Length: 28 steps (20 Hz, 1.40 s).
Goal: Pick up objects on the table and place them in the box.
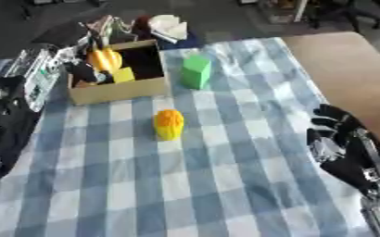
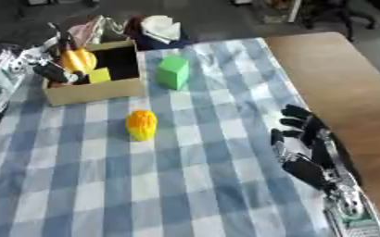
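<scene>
A desk [image 1: 250, 185] covered in a blue-and-white checked cloth carries an open cardboard box [image 1: 116, 90] at its far left. The left robot hand holds a yellow-orange rounded item [image 1: 105, 59] over the box, and inside the box lie a small yellow block [image 1: 123, 75] and something dark that cannot be made out. Just beside the box's right wall stands a green block [image 1: 196, 71], upright and apart from the cardboard. Nearer the middle of the cloth stands a small yellow object with an orange top [image 1: 169, 124], well apart from the box and from the green block. The right robot hand [image 2: 303, 139] rests at the desk's right edge, fingers relaxed and holding nothing. The left robot hand shows at the far left, near the box.
</scene>
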{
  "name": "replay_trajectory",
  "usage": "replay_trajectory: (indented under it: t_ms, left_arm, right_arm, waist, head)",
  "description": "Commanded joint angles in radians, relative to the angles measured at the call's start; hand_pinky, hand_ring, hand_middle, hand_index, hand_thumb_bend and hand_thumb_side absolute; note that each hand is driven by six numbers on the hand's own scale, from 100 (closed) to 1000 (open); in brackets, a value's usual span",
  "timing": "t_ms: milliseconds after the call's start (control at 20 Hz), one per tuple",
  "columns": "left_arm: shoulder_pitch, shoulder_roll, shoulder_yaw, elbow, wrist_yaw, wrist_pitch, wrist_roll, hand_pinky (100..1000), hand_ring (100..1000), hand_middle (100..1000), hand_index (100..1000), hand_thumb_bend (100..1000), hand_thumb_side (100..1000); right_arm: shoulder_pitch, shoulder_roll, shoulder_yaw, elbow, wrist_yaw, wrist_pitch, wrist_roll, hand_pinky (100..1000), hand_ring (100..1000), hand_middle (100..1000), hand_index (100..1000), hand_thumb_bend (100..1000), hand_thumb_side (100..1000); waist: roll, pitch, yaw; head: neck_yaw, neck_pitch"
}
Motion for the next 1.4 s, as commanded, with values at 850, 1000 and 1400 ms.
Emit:
replay_trajectory:
  t_ms: [850,1000,1400]
  left_arm:
    - [0.003,0.080,0.021,-0.061,0.124,0.052,0.061,709,658,687,829,813,491]
    - [0.025,0.107,0.001,-0.144,0.199,0.033,0.036,703,646,671,820,805,490]
    - [0.150,0.193,-0.041,-0.492,0.437,0.015,0.003,694,629,652,815,791,498]
  right_arm:
    - [-0.013,-0.015,-0.010,-0.010,-0.004,-0.002,-0.001,740,815,808,877,157,233]
    - [-0.013,-0.015,-0.014,-0.011,-0.002,-0.001,-0.004,740,815,808,877,156,234]
    - [-0.078,-0.057,-0.017,-0.013,0.020,0.003,-0.005,744,816,809,881,151,248]
  waist:
    - [-0.004,-0.016,0.021]
    - [-0.005,-0.016,0.029]
    - [-0.016,-0.017,0.055]
  head:
    - [-0.021,-0.014]
    - [-0.028,-0.016]
    - [-0.046,-0.016]
